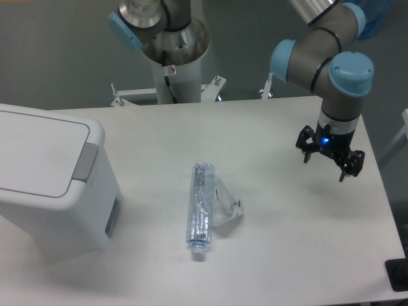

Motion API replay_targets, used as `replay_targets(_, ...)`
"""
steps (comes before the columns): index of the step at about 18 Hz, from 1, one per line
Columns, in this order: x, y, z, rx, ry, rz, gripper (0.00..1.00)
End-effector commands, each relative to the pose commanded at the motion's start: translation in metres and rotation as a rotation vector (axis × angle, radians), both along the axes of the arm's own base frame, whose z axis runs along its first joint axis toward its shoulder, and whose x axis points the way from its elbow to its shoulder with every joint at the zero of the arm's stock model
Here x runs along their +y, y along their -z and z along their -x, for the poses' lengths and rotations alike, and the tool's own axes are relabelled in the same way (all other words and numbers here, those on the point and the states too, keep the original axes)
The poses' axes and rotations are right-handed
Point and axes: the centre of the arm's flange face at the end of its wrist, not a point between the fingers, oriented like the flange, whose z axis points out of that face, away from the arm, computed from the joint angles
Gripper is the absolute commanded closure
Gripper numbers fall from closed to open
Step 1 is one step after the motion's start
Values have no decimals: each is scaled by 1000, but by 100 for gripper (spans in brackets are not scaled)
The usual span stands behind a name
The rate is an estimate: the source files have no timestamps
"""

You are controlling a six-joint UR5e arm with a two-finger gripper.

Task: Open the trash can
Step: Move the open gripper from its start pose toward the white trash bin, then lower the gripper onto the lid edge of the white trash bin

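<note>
- The trash can (48, 185) sits at the counter's (287, 242) left edge, lid flat and closed.
- The gripper (329, 157) hovers near the right edge, jaws spread, empty.
- Risk: crossing over, it could clip the crushed bottle (201, 210) mid-counter or miss the grey push tab (85, 161).

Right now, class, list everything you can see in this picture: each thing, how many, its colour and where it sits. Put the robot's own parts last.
Trash can: one, white with a grey push tab and grey side panel, lid shut, at the left of the table.
Bottle: one, clear crushed plastic, lying near the table's middle, neck toward the front edge.
Table: one, pale grey-white, under everything.
Arm: one, grey with light blue joint caps, reaching in from the upper right.
Gripper: one, black with a blue light, fingers spread, above the table's right side, holding nothing.
</note>
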Motion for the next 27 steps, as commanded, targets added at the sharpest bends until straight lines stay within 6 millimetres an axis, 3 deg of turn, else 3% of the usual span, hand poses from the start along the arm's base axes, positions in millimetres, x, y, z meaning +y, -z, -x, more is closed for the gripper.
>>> replay_targets(6,3,0,-1,-2,7,-18,0)
replay_targets(10,4,4,-5,-70,-80,-138,0)
replay_targets(14,18,-26,-18,-95,-235,-238,0)
replay_targets(19,52,-75,-50,-147,-374,-378,0)
replay_targets(21,65,-84,-61,-173,-403,-411,0)
replay_targets(23,80,-116,-86,-161,-412,-446,0)
replay_targets(27,116,-166,-110,-236,-491,-565,0)
